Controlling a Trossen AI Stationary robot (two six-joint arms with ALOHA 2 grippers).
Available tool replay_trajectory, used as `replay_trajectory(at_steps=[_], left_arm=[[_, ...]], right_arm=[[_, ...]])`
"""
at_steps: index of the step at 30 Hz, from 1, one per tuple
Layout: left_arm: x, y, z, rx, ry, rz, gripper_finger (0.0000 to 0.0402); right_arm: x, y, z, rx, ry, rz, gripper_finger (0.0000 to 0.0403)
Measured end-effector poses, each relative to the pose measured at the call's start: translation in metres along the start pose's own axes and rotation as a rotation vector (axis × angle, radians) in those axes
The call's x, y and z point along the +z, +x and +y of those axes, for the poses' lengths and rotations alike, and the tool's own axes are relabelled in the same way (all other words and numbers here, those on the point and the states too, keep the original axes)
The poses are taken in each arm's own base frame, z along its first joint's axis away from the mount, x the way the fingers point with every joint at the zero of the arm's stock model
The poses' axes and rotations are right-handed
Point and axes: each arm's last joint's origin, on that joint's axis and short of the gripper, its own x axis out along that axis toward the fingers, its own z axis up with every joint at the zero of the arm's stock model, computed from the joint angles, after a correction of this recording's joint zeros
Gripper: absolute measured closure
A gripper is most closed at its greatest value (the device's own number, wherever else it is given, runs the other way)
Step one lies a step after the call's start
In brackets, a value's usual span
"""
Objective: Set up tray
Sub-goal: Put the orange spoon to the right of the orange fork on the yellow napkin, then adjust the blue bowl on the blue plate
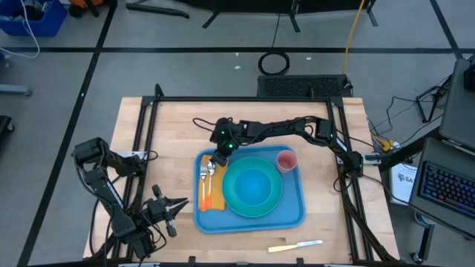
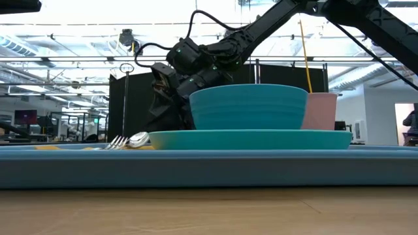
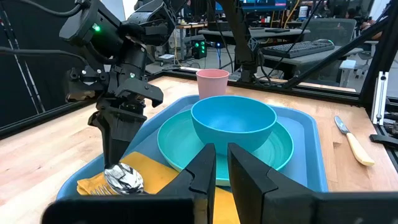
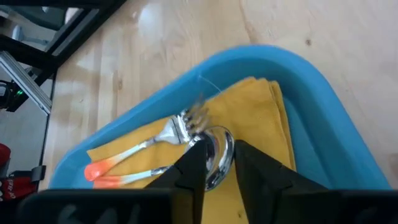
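The blue tray (image 1: 297,215) lies mid-table. It holds a teal plate (image 1: 230,189) with a blue bowl (image 1: 254,185), a pink cup (image 1: 286,160) and a yellow napkin (image 4: 261,118) at its left end. A fork (image 4: 155,140) and a spoon (image 4: 219,155) with orange handles lie on the napkin. My right gripper (image 4: 219,171) points down over the spoon's bowl (image 3: 124,178), open by a narrow gap. My left gripper (image 1: 177,210) waits near the table's near-left corner, slightly open and off the tray. My right gripper comes from above with a fingertip (image 4: 193,165) on either side of the spoon's bowl end (image 4: 221,146). I cannot tell whether the fingers touch it. The spoon lies flat on the napkin, its handle toward the table's near edge.
A cream-handled knife (image 1: 295,246) lies on the bare wood near the table's near edge, outside the tray. Black frame rails (image 1: 141,148) run along the table's left, right and far sides. Bare wood shows left of the tray.
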Motion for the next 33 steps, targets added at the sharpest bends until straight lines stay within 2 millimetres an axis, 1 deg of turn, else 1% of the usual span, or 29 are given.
replay_trajectory(at_steps=[5, 8, 19, 24, 27, 33], left_arm=[[0.0, 0.0, 0.0, 0.0, 0.0, 0.001, 0.0357], [0.0, 0.0, 0.0, 0.0, 0.0, 0.002, 0.0357], [-0.001, 0.0, 0.0, 0.005, 0.006, 0.02, 0.0357], [-0.001, 0.0, 0.0, 0.005, 0.007, 0.02, 0.0357], [-0.001, 0.0, 0.0, 0.005, 0.007, 0.02, 0.0357], [-0.001, 0.0, 0.0, 0.006, 0.007, 0.023, 0.0357]], right_arm=[[0.003, 0.0, 0.001, 0.012, -0.019, -0.025, 0.0302], [0.003, 0.0, 0.001, -0.008, 0.009, -0.04, 0.0296], [0.005, 0.0, 0.001, -0.026, -0.026, -0.061, 0.0297], [0.008, 0.001, 0.006, -0.003, -0.074, -0.102, 0.0298], [0.012, -0.004, 0.019, 0.016, -0.117, -0.125, 0.0298], [0.019, -0.02, 0.058, 0.045, -0.251, -0.178, 0.0301]])
